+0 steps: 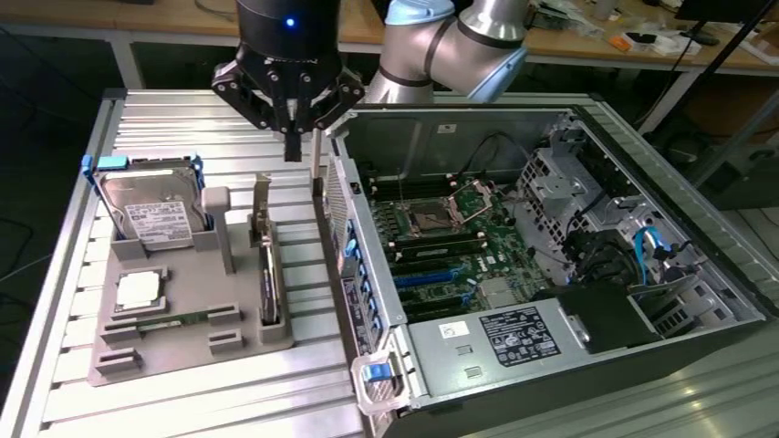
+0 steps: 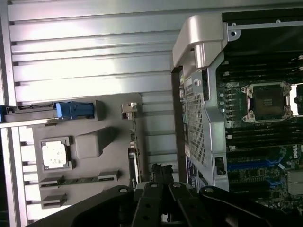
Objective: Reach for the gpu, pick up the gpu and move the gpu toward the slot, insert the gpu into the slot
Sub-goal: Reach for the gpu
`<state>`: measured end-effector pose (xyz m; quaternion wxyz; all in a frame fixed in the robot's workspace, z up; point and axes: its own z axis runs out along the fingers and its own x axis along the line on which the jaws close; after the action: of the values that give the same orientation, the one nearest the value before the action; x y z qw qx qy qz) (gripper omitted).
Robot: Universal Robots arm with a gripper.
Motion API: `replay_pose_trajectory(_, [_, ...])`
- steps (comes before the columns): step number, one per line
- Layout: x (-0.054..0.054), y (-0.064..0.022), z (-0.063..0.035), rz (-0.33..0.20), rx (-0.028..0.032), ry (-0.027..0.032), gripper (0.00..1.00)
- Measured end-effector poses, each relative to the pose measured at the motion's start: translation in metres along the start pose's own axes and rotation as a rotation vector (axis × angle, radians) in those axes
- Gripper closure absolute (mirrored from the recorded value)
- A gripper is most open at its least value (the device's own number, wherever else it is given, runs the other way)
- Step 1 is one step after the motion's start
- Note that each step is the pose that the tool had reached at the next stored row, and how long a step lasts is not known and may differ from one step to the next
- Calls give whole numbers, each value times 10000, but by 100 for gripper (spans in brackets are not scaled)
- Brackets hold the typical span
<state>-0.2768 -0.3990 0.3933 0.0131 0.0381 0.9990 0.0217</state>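
arm (image 1: 472, 38): silver joints, pale-blue cap | wrist (image 1: 288, 32): black housing, blue light | end effector (image 1: 292, 148): black linkage bars

Thin flat gpu (image 1: 266, 278) stood upright on its long edge in a grey holder, silver bracket raised at one end, long narrow blue slot (image 1: 426, 273) set on the motherboard inside the opened case, well apart from the card

In the exterior view, we find clear air over the gpu (image 1: 269, 281), straight up at twelve o'clock toward our closed hand (image 1: 292, 153). The case wall (image 1: 348, 228) crowds it at three o'clock, while the hard drive (image 1: 152, 217) stands well apart at nine o'clock.
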Motion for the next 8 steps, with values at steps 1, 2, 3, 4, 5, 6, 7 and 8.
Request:
replay_pose_trajectory(1, [28, -2, -1, 0, 0, 0, 89])
replay_pose_trajectory(2, [55, -4, -2, 0, 0, 1, 89])
replay_pose_trajectory(3, [83, -6, -2, 1, 0, 1, 89])
replay_pose_trajectory(4, [110, -8, -3, 2, 0, 0, 89])
replay_pose_trajectory(5, [135, -10, -3, 3, -1, 0, 89])
replay_pose_trajectory(6, [160, -12, -4, 3, 0, 0, 89])
replay_pose_trajectory(7, [185, -14, -5, 3, -1, -1, 89])
replay_pose_trajectory(8, [210, -16, -5, 3, -1, -1, 89])
